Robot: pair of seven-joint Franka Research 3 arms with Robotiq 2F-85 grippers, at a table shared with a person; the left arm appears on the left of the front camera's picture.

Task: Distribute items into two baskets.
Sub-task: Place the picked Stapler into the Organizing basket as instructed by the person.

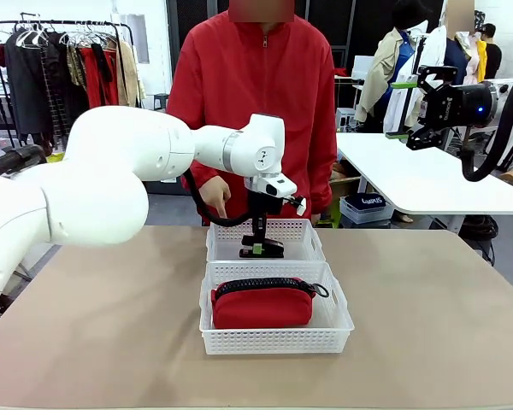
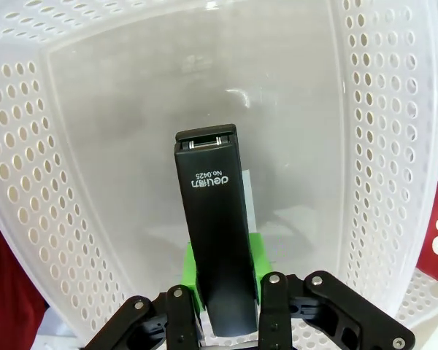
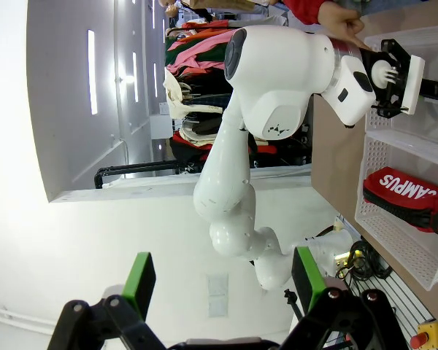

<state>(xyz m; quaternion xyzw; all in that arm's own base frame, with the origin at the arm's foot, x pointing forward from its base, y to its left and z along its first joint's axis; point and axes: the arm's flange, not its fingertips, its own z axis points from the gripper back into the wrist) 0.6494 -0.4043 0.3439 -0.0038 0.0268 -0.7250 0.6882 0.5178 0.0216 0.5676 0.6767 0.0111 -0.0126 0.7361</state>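
My left gripper [image 1: 261, 248] reaches down into the far, smaller basket [image 1: 218, 252], letting go of the black stapler [image 1: 272, 250]. In the left wrist view its green pads [image 2: 193, 281] are opening on both sides of the stapler, close above the basket's floor [image 2: 131, 146]. The red zippered pouch [image 1: 263, 305] lies in the nearer, larger basket [image 1: 274, 342]; the right wrist view shows this pouch [image 3: 405, 193] too. Held high at the far right, my right gripper [image 1: 402, 109] is open and holds nothing, its fingers wide apart [image 3: 223, 281].
A person in a red jacket [image 1: 248, 94] stands at the far side, one hand [image 1: 215, 201] hanging just behind the smaller basket. The tan table [image 1: 427, 307] is bare on both sides of the baskets. A white table [image 1: 427, 175] stands farther back at right.
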